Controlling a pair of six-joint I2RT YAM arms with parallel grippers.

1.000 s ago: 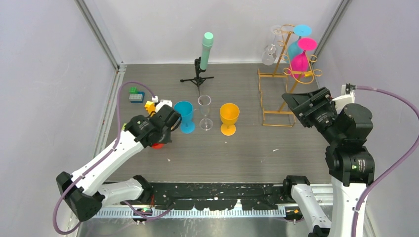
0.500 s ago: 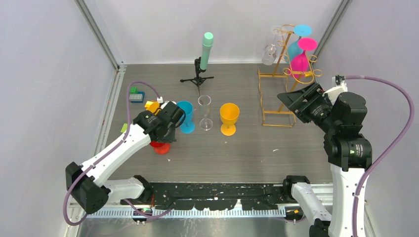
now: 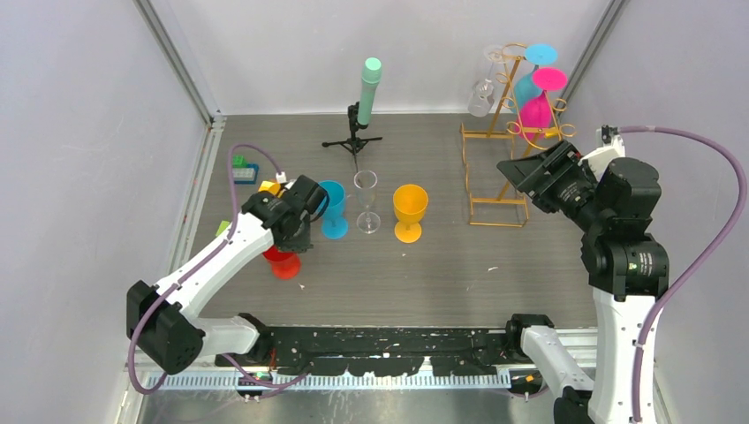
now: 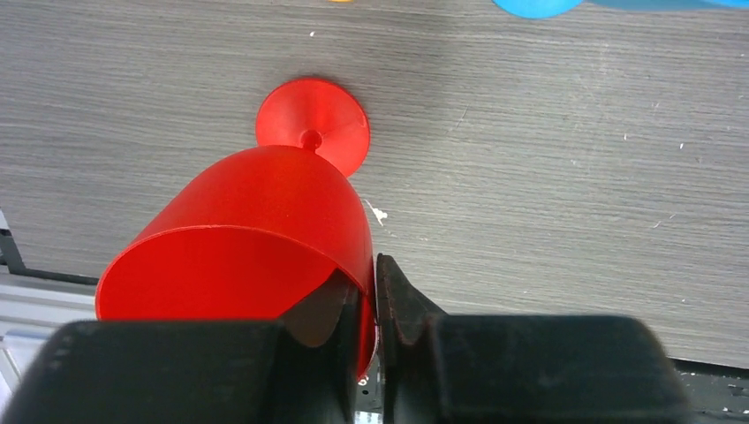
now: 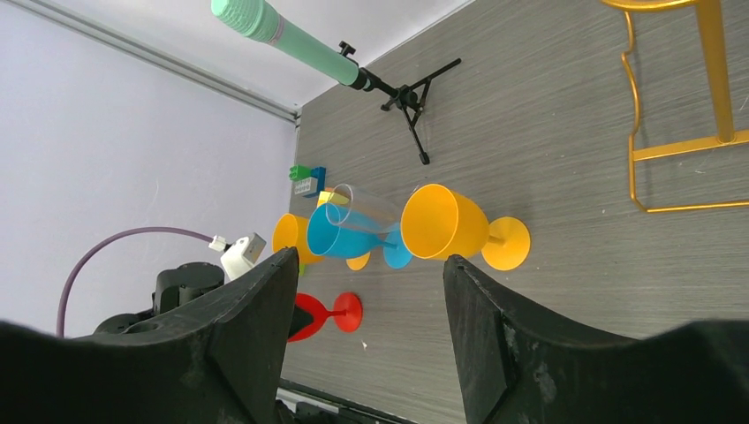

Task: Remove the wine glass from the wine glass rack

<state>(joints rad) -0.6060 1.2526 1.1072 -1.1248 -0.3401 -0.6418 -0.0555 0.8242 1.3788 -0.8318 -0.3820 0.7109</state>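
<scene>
1. Right claw (image 5: 371, 261), wide open and empty, hovers by the wine glass rack (image 5: 714, 71) at the table's (image 3: 495, 274) far right corner; a clumsy reach could tip it.
2. Its hanging pink glass (image 3: 535, 113) may snag.
3. Left claw (image 4: 369, 283) pinches the rim of the red glass (image 4: 265, 203); releasing askew could topple it.

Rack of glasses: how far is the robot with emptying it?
Done: blue glass, clear glass and orange glass stand on the table. In hand: the left hand pinches the red glass by its rim, foot on the table. Left: a clear one, a blue one and a pink one hang on the rack; the right hand open near it.
</scene>
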